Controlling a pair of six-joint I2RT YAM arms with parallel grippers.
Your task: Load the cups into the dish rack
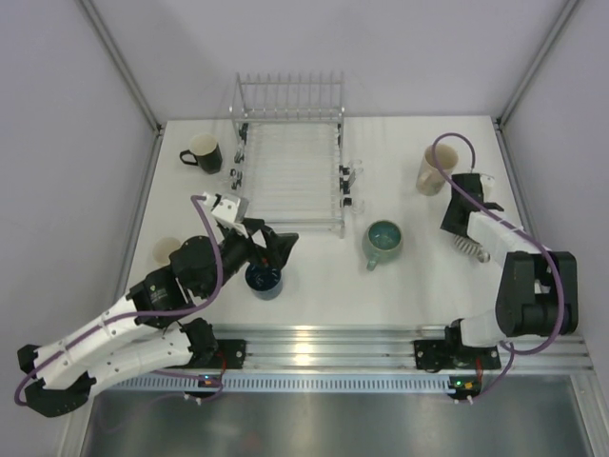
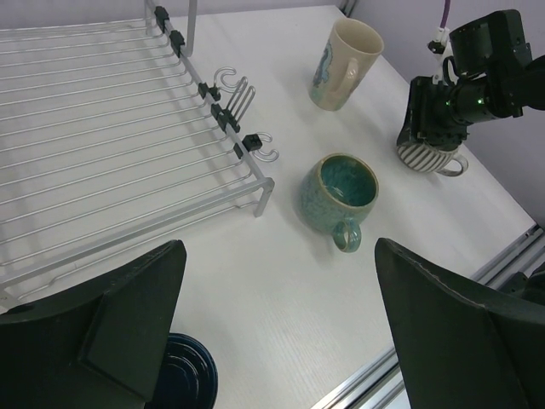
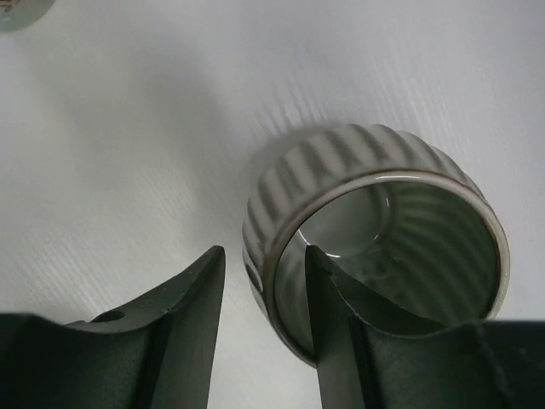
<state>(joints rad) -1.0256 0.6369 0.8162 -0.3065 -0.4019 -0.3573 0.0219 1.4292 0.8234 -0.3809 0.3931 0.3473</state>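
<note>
Right gripper (image 3: 264, 256) part-spread astride ribbed cup (image 3: 341, 158) rim, outer finger just clear of wall. Left gripper (image 1: 270, 246) spread wide above blue cup (image 1: 265, 279), near rack (image 1: 290, 176) front corner. Green mug between arms.

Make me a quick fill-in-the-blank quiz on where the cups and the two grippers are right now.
1. The dish rack holds ____ cups.
2. The right gripper has one finger ____ the ribbed beige cup and the other outside it.
3. The left gripper hangs wide ____ above the dark blue cup.
4. Seen from above, the black mug stands to the ____ of the rack.

Missing words: no; inside; open; left.
</note>
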